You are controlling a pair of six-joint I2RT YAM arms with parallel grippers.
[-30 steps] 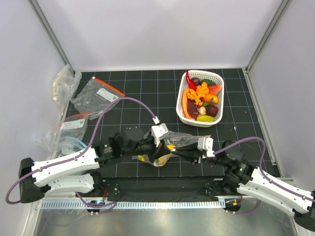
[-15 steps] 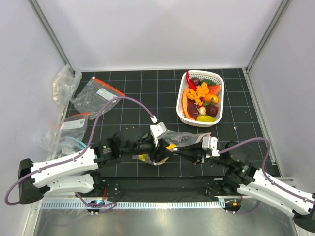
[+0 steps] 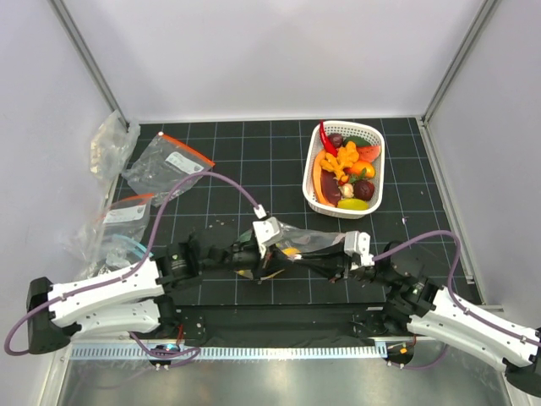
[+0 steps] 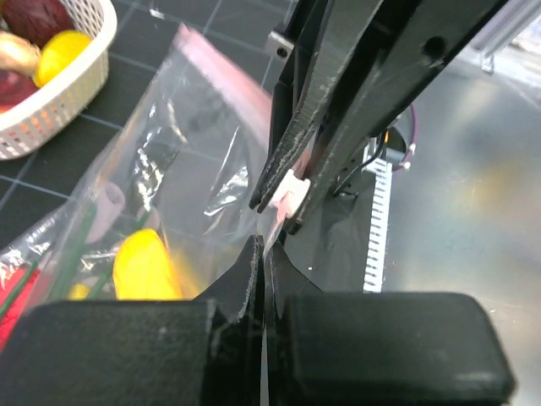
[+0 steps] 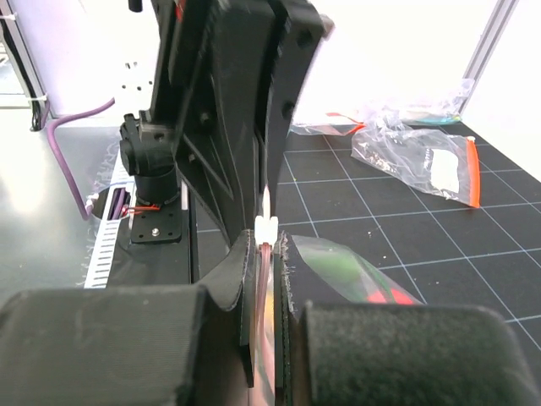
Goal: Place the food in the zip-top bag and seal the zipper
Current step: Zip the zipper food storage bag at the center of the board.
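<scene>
**Auditor:** Where is the zip-top bag (image 3: 316, 240), and what does it hold?

**Inspector:** It is held well above the table (image 3: 237, 161), near the front edge, between the tips of the two arms. Through the clear film, the left wrist view shows yellow and red food (image 4: 145, 266) inside. Most of the food sits apart in the white basket (image 3: 377, 182), further back on the right.

**Auditor:** And the zipper?

**Inspector:** The pale pink zipper (image 4: 226, 69) runs along the bag's upper edge toward the fingers. A small white piece (image 4: 292, 191) sits on it where the two grippers meet. It is possibly a slider, but the view is too close to confirm.

**Auditor:** State of the grippers?

**Inspector:** The right gripper (image 5: 266, 254) is clenched on the zipper, with pink showing between its pads. The left gripper (image 4: 258, 254) is clenched on the bag's edge, a thin film caught between its fingers. The two face each other tip to tip, just beside one another.

**Auditor:** Anything else on the table?

**Inspector:** Two labelled bags (image 3: 169, 162) with orange-red strips lie at the back left, well apart from the arms. Crumpled clear plastic (image 3: 110, 144) rests against the left wall.
</scene>
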